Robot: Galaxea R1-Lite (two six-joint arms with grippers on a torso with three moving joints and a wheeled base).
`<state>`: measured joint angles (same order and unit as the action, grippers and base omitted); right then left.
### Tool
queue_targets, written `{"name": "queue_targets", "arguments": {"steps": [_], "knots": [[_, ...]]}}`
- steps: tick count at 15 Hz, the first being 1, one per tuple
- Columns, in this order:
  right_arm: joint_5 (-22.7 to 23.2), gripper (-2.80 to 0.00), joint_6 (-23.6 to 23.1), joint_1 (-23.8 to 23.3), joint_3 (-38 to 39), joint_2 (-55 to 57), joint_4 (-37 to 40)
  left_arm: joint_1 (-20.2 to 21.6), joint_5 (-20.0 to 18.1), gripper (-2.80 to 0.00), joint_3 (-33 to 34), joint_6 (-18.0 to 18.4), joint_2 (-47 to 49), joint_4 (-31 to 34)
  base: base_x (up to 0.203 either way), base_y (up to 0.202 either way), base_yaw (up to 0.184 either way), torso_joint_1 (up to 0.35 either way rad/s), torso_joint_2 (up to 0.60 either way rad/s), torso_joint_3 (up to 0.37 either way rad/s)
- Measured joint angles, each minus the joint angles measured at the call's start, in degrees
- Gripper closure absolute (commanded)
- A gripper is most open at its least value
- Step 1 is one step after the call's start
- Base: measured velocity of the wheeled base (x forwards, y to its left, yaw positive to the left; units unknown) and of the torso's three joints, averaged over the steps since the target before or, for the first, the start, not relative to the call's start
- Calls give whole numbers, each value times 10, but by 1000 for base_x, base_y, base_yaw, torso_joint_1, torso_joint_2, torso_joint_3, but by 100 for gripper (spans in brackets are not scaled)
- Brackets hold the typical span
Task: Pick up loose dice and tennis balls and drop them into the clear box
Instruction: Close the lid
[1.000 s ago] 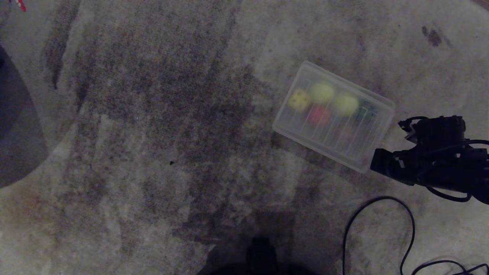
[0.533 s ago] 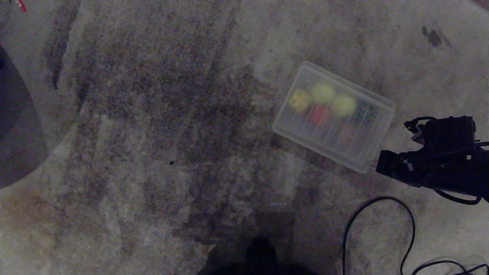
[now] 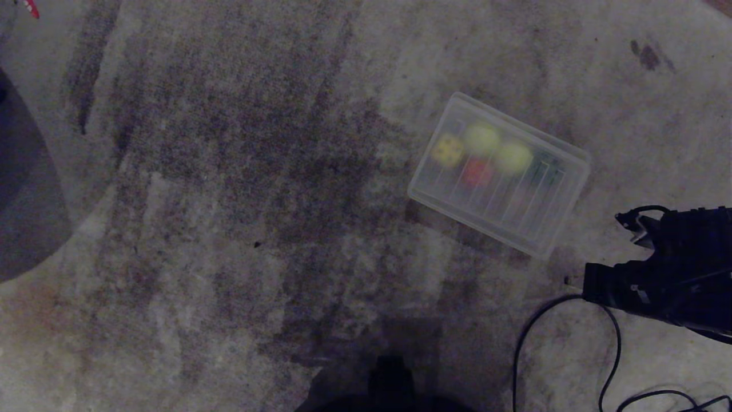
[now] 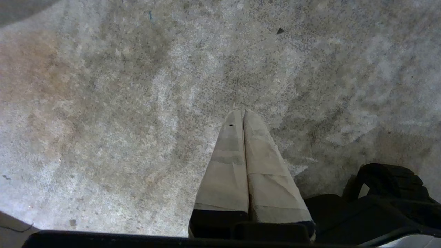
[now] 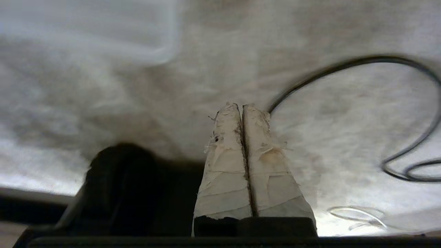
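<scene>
The clear box (image 3: 423,166) lies on the carpet right of centre in the head view. Inside it show a yellow die (image 3: 448,150), two tennis balls (image 3: 482,138) (image 3: 513,157), a red die (image 3: 476,171) and a dark green die (image 3: 543,169). Ribbed lines run across the box's near half. No loose dice or balls show on the carpet. My right arm (image 3: 663,269) hangs near the box's right corner, apart from it. My right gripper (image 5: 242,106) is shut and empty, with the box's blurred corner (image 5: 103,31) beyond it. My left gripper (image 4: 243,112) is shut over bare carpet, parked.
A black cable (image 3: 572,300) loops on the carpet just below my right arm, and it shows as the cable (image 5: 344,65) past the right fingertips. A dark grey rounded shape (image 3: 23,200) fills the left edge. A small red object (image 3: 30,7) lies at the top left.
My right arm has drawn back from the box's right end, toward the near right of the head view. Its gripper stays shut. The box and its contents have not moved.
</scene>
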<state>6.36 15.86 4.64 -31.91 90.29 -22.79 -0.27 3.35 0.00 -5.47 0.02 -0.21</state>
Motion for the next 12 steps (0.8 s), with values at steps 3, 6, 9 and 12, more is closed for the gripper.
{"name": "queue_targets", "arguments": {"steps": [3,6,9,12], "knots": [[2,0,33,18,-21,-4,-3,0,0,0,0,0,0,0,0,0,0,0,0,0],[2,0,93,38,-64,6,-3,0,0,0,0,0,0,0,0,0,0,0,0,0],[16,0,149,67,-91,19,0,0,0,0,0,0,0,0,0,0,0,0,0,0],[43,0,157,86,-101,26,1,0,0,0,0,0,0,0,0,0,0,0,0,0]]}}
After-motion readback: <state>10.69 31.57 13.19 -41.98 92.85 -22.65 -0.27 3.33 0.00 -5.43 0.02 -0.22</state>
